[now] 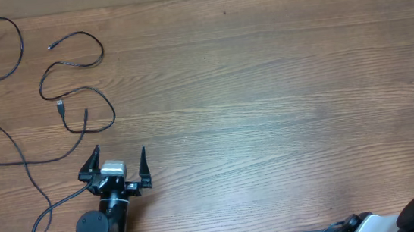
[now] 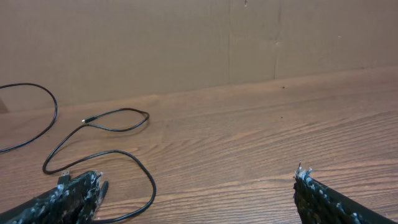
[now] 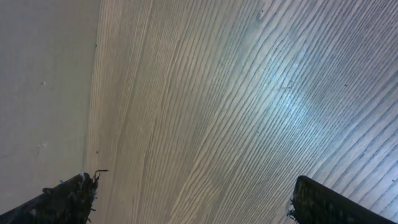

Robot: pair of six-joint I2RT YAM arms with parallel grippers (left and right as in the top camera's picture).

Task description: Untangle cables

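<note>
Robot lab bench: wood-grain table (image 1: pixel 265 87), cardboard backdrop (image 2: pixel 186 43), mounted arm (image 1: pixel 99 225).

A broad wooden table (image 1: pixel 280 86) with pale grain running lengthwise carries two thin black cords at its left end, overlapping: a shorter cable (image 1: pixel 41 89) in loose S-curves, and a longer cable (image 1: pixel 24 158) looping along the edge, crossing over itself.

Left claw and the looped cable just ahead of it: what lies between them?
Only bare table; the overhead view shows nothing else between the left claw and the looped cable.
</note>
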